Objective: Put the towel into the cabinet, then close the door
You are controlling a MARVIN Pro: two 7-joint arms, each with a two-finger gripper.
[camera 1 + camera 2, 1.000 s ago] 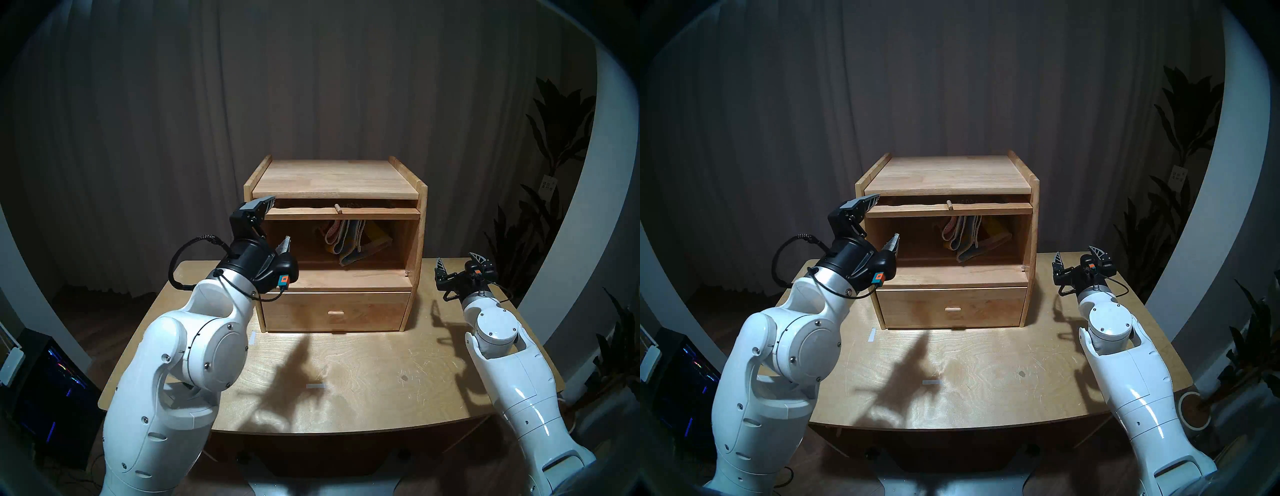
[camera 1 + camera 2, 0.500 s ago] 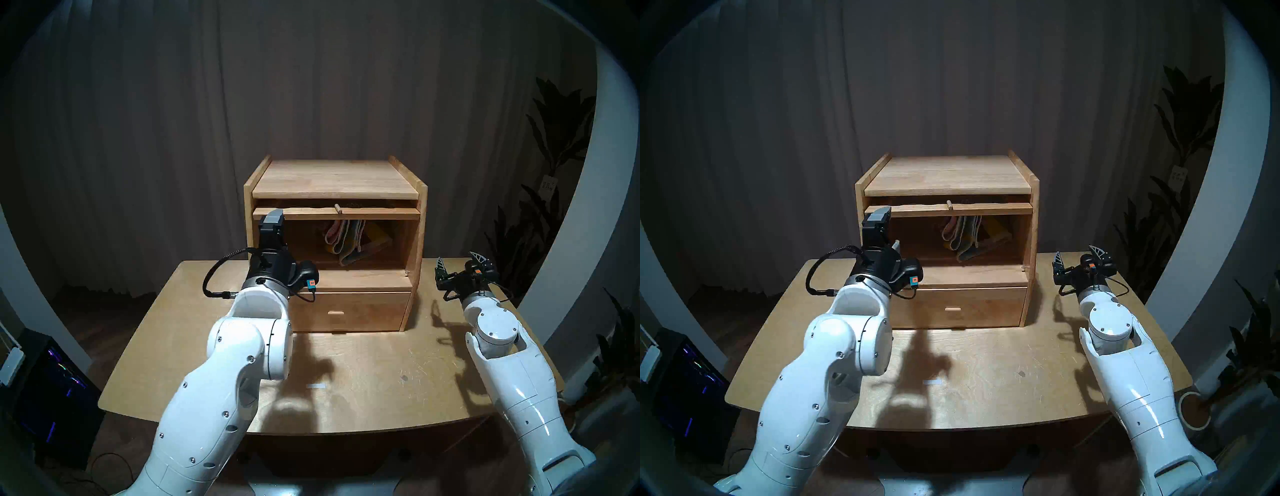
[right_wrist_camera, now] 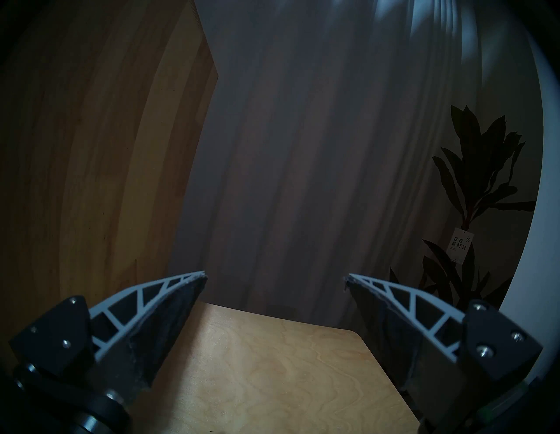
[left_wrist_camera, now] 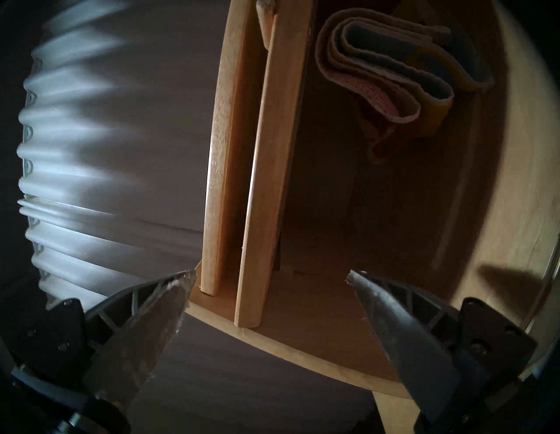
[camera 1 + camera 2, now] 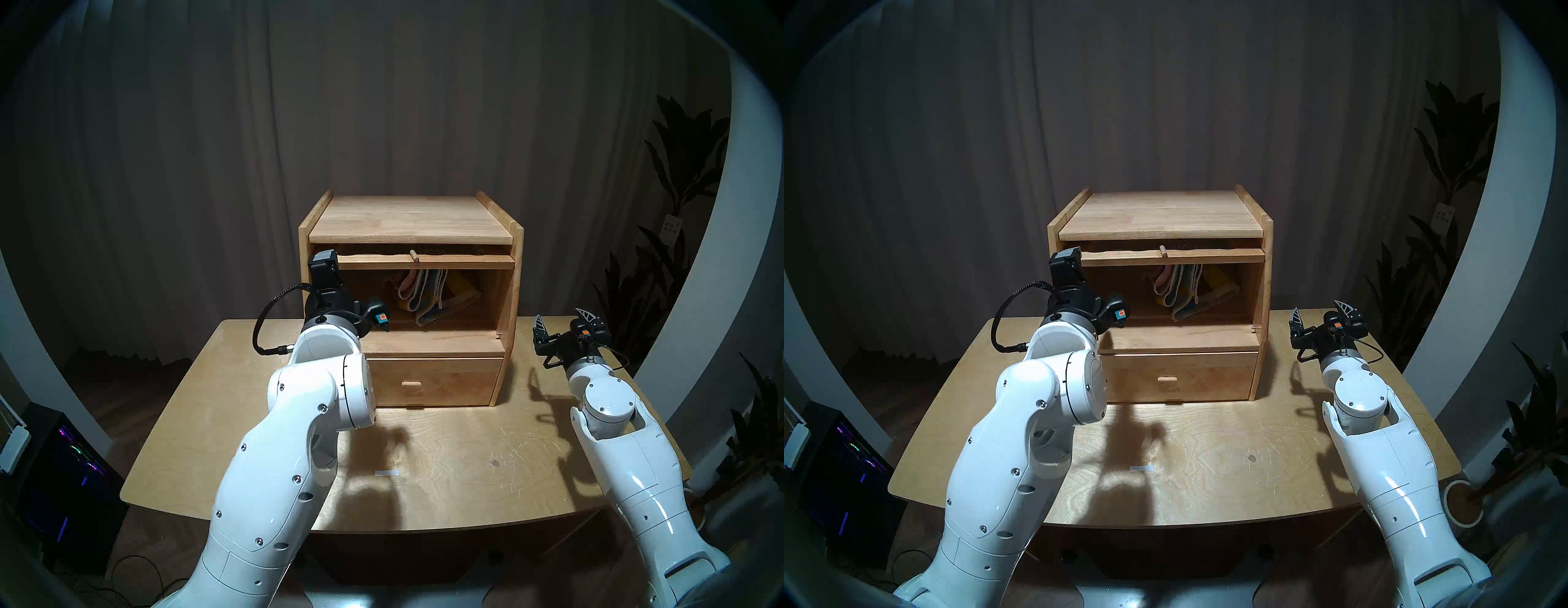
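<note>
The light-wood cabinet (image 5: 407, 216) stands at the back of the table (image 5: 466, 467). Its door (image 5: 424, 262) is flipped up flat under the top board, peg knob (image 5: 413, 256) pointing forward. The folded towel (image 5: 428, 297) lies inside the open compartment, right of centre; it also shows in the left wrist view (image 4: 378, 75). My left gripper (image 5: 331, 280) is open at the cabinet's left front corner, its fingers standing one above the other. In the left wrist view (image 4: 271, 275) the door's left end (image 4: 266, 181) lies between the fingers, untouched. My right gripper (image 5: 561, 318) is open and empty, right of the cabinet.
The drawer (image 5: 432, 382) below the compartment is shut. White tape marks (image 5: 387, 473) lie on the table. A potted plant (image 5: 679, 212) stands at the right and a computer tower (image 5: 63, 467) on the floor at the left. A curtain hangs behind.
My left arm swung right from beside the cabinet to its left front corner, and the wrist turned so the open fingers stand vertically at the door's end. The right arm, towel and door have not moved.
</note>
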